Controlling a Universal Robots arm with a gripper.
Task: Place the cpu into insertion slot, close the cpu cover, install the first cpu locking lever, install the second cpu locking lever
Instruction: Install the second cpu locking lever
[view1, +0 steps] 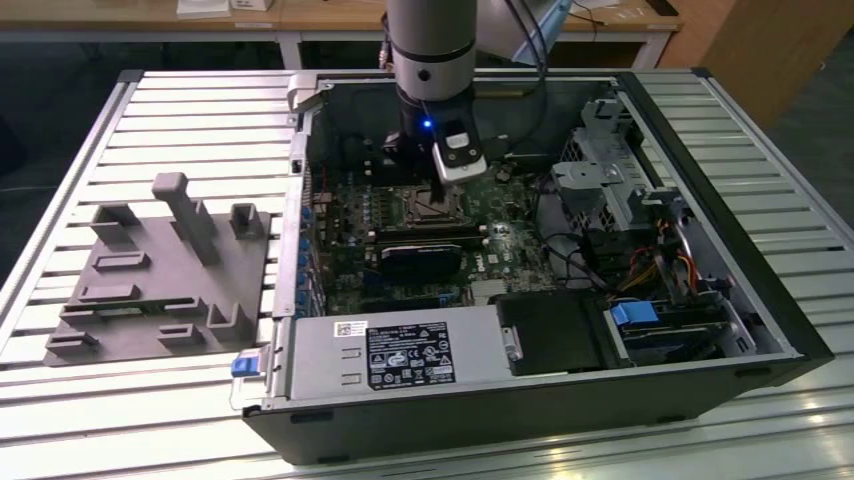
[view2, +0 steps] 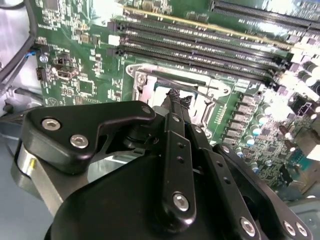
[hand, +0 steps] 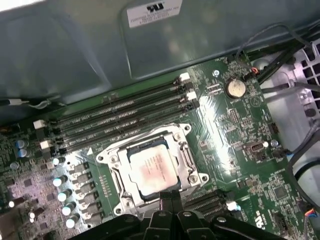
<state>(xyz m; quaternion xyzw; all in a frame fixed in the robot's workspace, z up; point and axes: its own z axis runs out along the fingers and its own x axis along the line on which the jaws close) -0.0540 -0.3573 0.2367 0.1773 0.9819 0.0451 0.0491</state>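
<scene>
The cpu (hand: 151, 171), a flat silvery square, lies in the insertion slot (hand: 116, 192) on the green motherboard (hand: 235, 145). The cpu cover (hand: 187, 159), a silvery frame with a square window, lies flat around it. In both wrist views my gripper (hand: 172, 198) has its black fingers pressed together, shut, with the tips at the socket's edge (view2: 176, 96), touching or just above the metal frame (view2: 145, 85). In the exterior view the gripper (view1: 434, 192) hangs from the arm inside the open computer case, right over the socket (view1: 424, 208). I cannot make out how the locking levers stand.
Long black memory slots (hand: 120, 117) run beside the socket. A dark block (view1: 420, 258) sits just in front of it. The power supply (view1: 394, 355), drive cage (view1: 614, 180) and cables (view1: 601, 260) crowd the case. A grey fixture (view1: 160, 270) stands at the exterior view's left.
</scene>
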